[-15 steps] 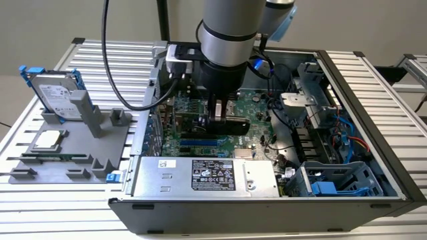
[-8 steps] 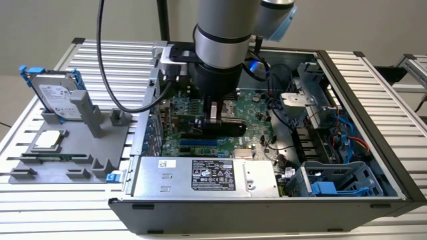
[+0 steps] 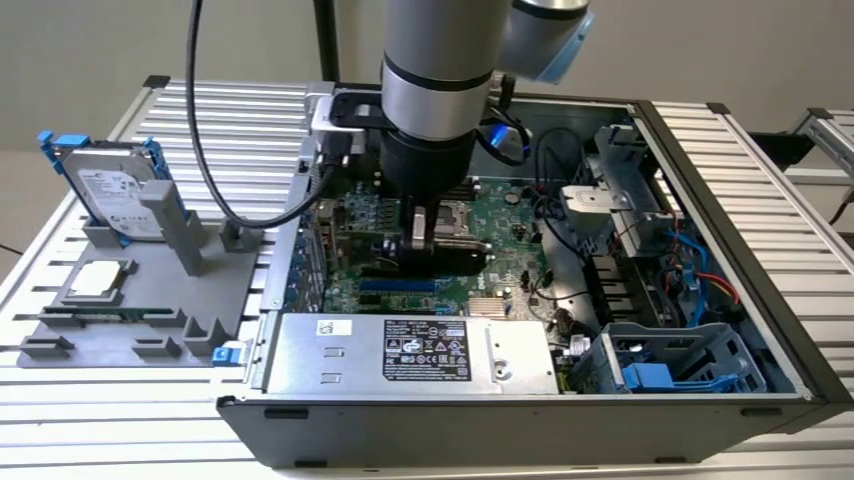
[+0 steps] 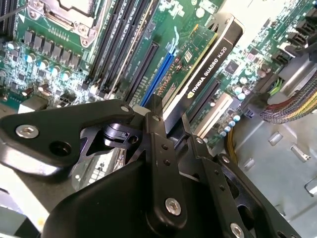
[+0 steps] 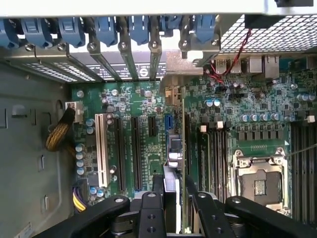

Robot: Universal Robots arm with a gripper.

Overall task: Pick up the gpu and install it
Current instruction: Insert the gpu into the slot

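Note:
The gpu (image 4: 214,58) stands on edge over the green motherboard (image 3: 514,215) inside the open computer case (image 3: 747,260). Its black shroud faces one way and its green board the other. It runs along a blue expansion slot (image 4: 159,74); I cannot tell whether it is seated. My gripper (image 4: 171,116) reaches down into the case and is shut on the card, one black finger on each face. In the first wrist view the gpu (image 5: 174,148) is edge-on between the fingers of the gripper (image 5: 174,181). In the exterior view the gripper (image 3: 430,245) sits low over the board's middle.
Outside the case, at the exterior view's left, a grey fixture (image 3: 147,310) holds a silver hard drive in a blue frame (image 3: 114,185) and a small square CPU chip (image 3: 100,280). A power supply (image 3: 414,355) lines the near wall, a blue drive cage (image 3: 667,365) beside it. A CPU socket (image 5: 260,181) lies near the card.

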